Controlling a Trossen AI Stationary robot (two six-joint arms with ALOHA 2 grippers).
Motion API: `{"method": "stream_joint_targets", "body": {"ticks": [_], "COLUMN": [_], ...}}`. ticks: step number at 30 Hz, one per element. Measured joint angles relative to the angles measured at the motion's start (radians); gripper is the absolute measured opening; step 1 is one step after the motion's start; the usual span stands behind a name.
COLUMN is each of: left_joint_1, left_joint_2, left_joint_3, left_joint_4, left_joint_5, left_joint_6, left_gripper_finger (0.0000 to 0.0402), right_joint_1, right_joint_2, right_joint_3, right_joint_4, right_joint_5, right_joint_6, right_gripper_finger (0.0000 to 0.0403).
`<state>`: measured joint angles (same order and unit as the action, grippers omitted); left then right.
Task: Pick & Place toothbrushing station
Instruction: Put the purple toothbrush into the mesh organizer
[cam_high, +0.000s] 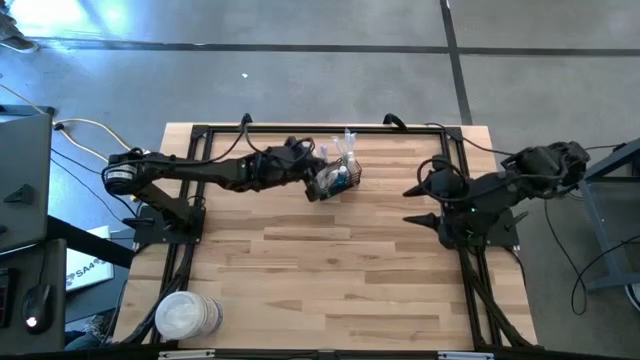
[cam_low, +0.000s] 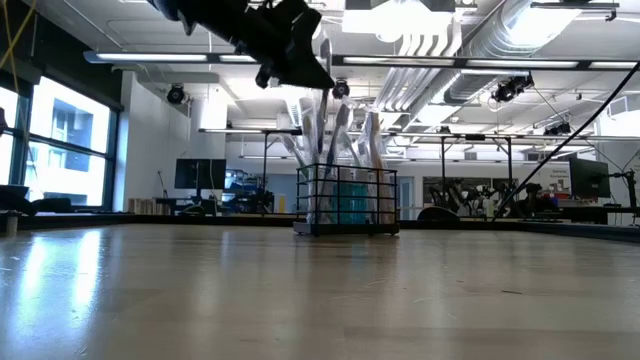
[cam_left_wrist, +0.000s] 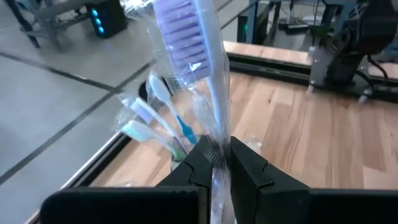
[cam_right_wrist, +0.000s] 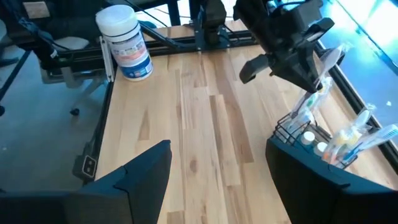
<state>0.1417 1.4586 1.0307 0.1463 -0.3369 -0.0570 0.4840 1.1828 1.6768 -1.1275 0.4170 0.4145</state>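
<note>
Basket (cam_high: 335, 180) is sitting on the desk (cam_high: 330, 270) near its far edge, holding wrapped toothbrushes. Left end effector (cam_left_wrist: 214, 163) is pinching one wrapped toothbrush (cam_left_wrist: 199, 56) just above the basket. Right end effector (cam_right_wrist: 217, 168) is idling partly open, well apart from the basket.

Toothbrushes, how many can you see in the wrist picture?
4, maybe more hidden. One wrapped purple-bristled toothbrush is pinched in the left gripper. Three others stick up behind it from the black basket, and the gripper's fingers hide the rest.
</note>
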Motion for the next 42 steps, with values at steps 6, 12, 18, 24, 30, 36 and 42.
{"method": "stream_joint_targets", "body": {"ticks": [6, 12, 18, 24, 30, 36, 42], "left_joint_1": [0.024, 0.021, 0.014, 0.006, 0.008, 0.008, 0.008], "left_joint_2": [0.000, 0.000, 0.001, 0.001, 0.019, 0.046, 0.106], "left_joint_3": [-0.037, -0.072, -0.097, -0.137, -0.180, -0.209, -0.209], "left_joint_4": [0.044, 0.062, 0.074, 0.098, 0.186, 0.198, 0.268], "left_joint_5": [0.049, 0.062, 0.070, 0.066, 0.065, 0.070, 0.103], "left_joint_6": [-0.007, -0.052, -0.072, -0.072, -0.080, -0.093, -0.097], "left_gripper_finger": [0.0021, 0.0021, 0.0021, 0.0021, 0.0021, 0.0021, 0.0020], "right_joint_1": [-0.027, -0.045, -0.047, -0.047, -0.047, -0.058, -0.084], "right_joint_2": [-0.001, 0.000, 0.000, 0.000, 0.000, 0.000, 0.000], "right_joint_3": [0.000, 0.000, 0.000, 0.000, 0.000, 0.000, 0.000], "right_joint_4": [-0.002, -0.002, -0.002, -0.002, 0.001, 0.004, 0.010], "right_joint_5": [-0.003, -0.007, -0.007, -0.008, -0.008, -0.008, -0.010], "right_joint_6": [-0.034, -0.046, -0.050, -0.050, -0.050, -0.050, -0.050], "right_gripper_finger": [0.0255, 0.0255, 0.0255, 0.0255, 0.0255, 0.0255, 0.0255]}}
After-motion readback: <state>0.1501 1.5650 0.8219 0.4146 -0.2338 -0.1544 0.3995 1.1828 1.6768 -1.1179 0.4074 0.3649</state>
